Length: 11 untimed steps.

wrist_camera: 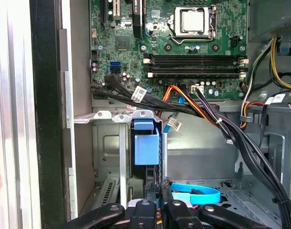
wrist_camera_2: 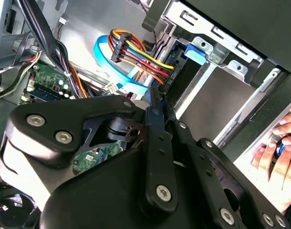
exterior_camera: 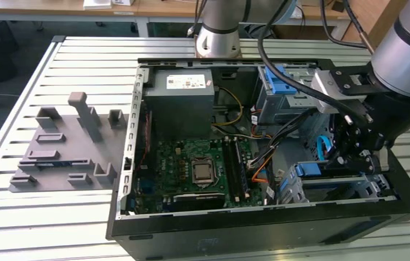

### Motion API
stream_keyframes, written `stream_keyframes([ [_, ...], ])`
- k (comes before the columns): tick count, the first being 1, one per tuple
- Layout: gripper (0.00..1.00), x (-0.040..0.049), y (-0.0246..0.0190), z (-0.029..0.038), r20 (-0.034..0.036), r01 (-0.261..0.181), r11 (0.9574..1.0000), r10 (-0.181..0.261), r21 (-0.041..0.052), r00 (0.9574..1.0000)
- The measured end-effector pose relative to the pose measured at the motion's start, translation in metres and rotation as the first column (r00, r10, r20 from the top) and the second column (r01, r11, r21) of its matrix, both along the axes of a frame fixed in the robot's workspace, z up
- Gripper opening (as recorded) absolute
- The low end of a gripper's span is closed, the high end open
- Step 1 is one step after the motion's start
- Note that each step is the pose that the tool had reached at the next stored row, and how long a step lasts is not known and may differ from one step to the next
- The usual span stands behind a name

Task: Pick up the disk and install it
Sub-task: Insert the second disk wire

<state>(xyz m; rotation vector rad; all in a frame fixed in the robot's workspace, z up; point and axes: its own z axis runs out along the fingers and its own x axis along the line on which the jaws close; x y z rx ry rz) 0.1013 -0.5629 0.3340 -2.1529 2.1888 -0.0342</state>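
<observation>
The disk (wrist_camera: 146, 148) stands on edge in a slot of the grey drive cage (wrist_camera: 105, 143) at the case's front corner, with its blue carrier end facing me. In the exterior view the disk (exterior_camera: 311, 169) shows as a blue block low on the exterior view's right of the case. My gripper (wrist_camera: 158, 191) is shut, with nothing visible between the fingers, and its tips sit just short of the disk's near end. In the second wrist view the gripper (wrist_camera_2: 157, 102) points toward a black connector with coloured wires (wrist_camera_2: 166, 78). My gripper (exterior_camera: 344, 162) hangs inside the open case.
The motherboard (exterior_camera: 198, 168) covers part of the case floor and a grey power supply box (exterior_camera: 183, 87) sits at the back. A black cable bundle (wrist_camera: 207, 114) and a blue ribbon cable (wrist_camera: 193, 194) cross near the cage. A person's hand (wrist_camera_2: 278, 152) rests outside the case. A grey fixture (exterior_camera: 67, 147) lies on the table.
</observation>
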Motion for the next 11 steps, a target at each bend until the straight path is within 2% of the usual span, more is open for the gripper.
stream_keyframes([
  [11, 0.16, 0.0, -0.0008, 0.0016, 0.0, 0.0, 1.0, 0.0, 0.0001, 1.0],
])
